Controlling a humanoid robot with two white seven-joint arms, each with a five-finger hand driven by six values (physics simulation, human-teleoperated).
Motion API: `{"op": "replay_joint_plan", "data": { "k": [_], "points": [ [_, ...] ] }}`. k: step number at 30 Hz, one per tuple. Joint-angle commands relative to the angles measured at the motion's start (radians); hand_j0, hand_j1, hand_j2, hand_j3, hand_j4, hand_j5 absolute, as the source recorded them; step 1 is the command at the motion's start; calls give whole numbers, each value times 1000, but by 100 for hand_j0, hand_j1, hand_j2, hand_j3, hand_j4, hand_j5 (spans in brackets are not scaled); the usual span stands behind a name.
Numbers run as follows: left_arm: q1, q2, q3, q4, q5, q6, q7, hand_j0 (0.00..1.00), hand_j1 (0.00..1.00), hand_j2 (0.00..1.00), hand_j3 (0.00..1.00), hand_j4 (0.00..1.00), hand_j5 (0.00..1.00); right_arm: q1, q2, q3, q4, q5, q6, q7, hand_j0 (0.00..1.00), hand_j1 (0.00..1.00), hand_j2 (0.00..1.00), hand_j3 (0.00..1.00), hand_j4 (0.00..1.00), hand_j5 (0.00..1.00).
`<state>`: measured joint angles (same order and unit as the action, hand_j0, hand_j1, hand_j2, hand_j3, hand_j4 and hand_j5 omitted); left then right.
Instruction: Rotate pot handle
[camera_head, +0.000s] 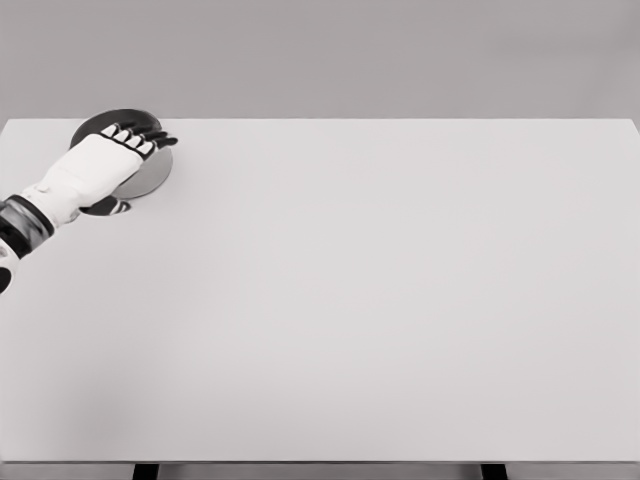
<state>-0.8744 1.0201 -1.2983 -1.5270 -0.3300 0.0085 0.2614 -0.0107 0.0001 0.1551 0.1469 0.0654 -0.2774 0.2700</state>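
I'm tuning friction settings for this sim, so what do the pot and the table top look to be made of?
The pot, mostly hidden under the left hand, looks like metal: a smooth grey outside with a dull sheen and a darker top. This is a render, so that is a guess. The table reads as a matte white laminate or painted board: flat, even, with no grain or glare.

Left hand (100, 165) showing smooth white plastic shell with matt black fingertips (160, 138), pot (150, 172) under it looking dull grey metal, table (380, 290) beneath looking matt white, smooth.
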Motion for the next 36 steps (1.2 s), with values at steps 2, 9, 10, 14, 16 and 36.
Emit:
{"op": "replay_joint_plan", "data": {
  "k": [2, 9, 10, 14, 16, 36],
  "points": [
    [0, -6, 5, 30, -6, -2, 1, 100, 100, 100, 100, 100, 100, 0, 0, 0, 0, 1, 0, 0, 100, 100, 100, 100, 100, 100],
    [2, -8, 5, 28, -6, -1, 1, 100, 100, 100, 100, 100, 100, 0, 0, 0, -1, 1, 0, 0, 100, 100, 100, 100, 100, 100],
    [2, -8, 5, 28, -7, -1, 1, 100, 100, 100, 100, 100, 100, 0, 0, 0, -1, -1, 0, 0, 100, 100, 100, 100, 100, 100],
    [0, -8, 5, 30, -9, -1, 1, 100, 100, 100, 100, 100, 100, 0, 0, 0, 0, 1, 0, 0, 100, 100, 100, 100, 100, 100],
    [2, -8, 5, 30, -40, -1, 1, 100, 100, 100, 100, 100, 100, 0, 0, 0, 0, 1, 0, 0, 100, 100, 100, 100, 100, 100],
    [107, 6, 133, 28, -58, -2, 2, 100, 100, 100, 100, 100, 100, 0, 0, 0, 0, 1, 0, 0, 100, 100, 100, 100, 100, 100]
  ]
}}
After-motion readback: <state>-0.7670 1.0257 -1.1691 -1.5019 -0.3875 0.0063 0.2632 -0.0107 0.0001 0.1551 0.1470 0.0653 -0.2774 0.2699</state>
